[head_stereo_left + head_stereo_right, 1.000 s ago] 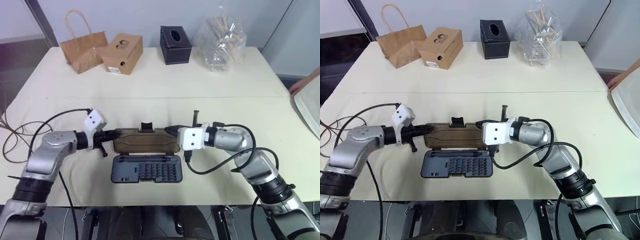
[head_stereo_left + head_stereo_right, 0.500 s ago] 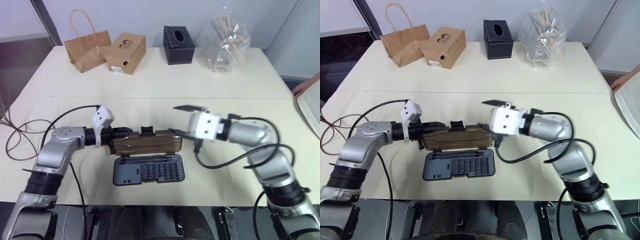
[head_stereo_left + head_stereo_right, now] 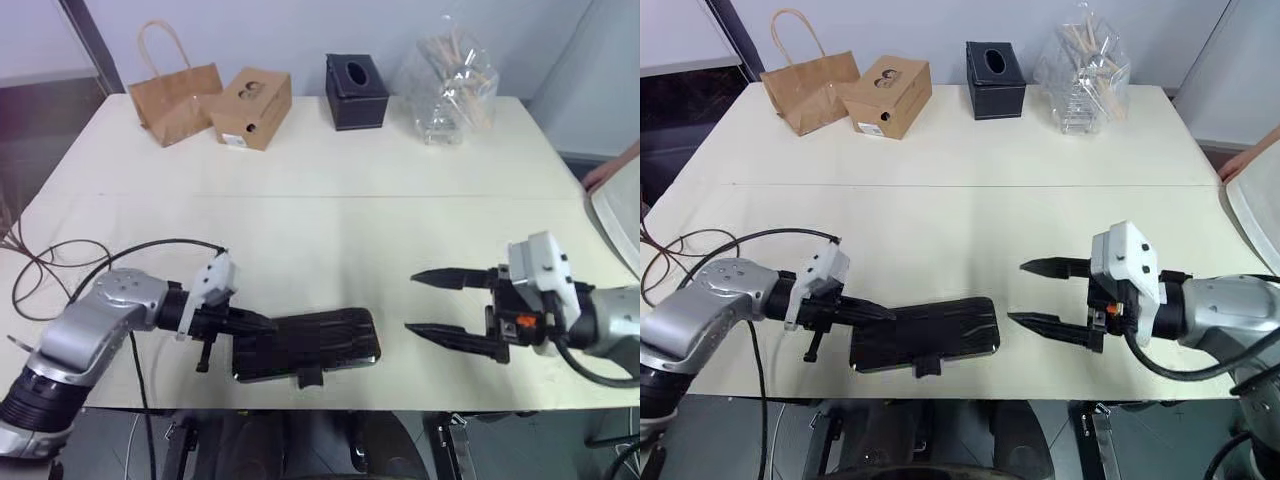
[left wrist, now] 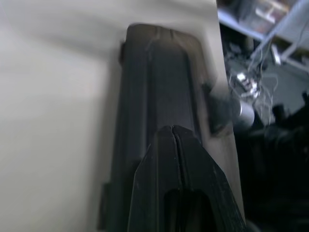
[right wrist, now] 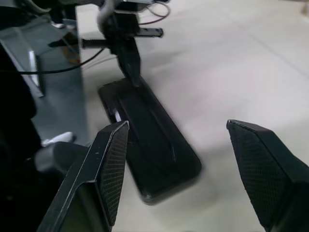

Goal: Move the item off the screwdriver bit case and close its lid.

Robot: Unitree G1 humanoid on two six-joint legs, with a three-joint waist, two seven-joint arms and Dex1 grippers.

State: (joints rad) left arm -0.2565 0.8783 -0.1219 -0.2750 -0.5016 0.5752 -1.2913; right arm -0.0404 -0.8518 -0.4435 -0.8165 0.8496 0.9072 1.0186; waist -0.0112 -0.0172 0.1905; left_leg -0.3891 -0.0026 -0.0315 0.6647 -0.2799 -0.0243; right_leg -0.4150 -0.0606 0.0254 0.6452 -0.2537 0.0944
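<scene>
Now the case (image 3: 306, 344) lies shut at the table's (image 3: 330, 215) near edge, long axis left-right. Left gripper (image 3: 252, 322), fingers closed, touches its left end; right gripper (image 3: 448, 310) gapes, well right.

Glossy dark plastic screwdriver bit case (image 3: 925, 334) on matt cream table (image 3: 960, 215) (brown paper bag (image 3: 810, 90) at eleven o'clock).

head stereo looks down over table (image 3: 330, 220); wrist cams close on case (image 5: 149, 145).
</scene>
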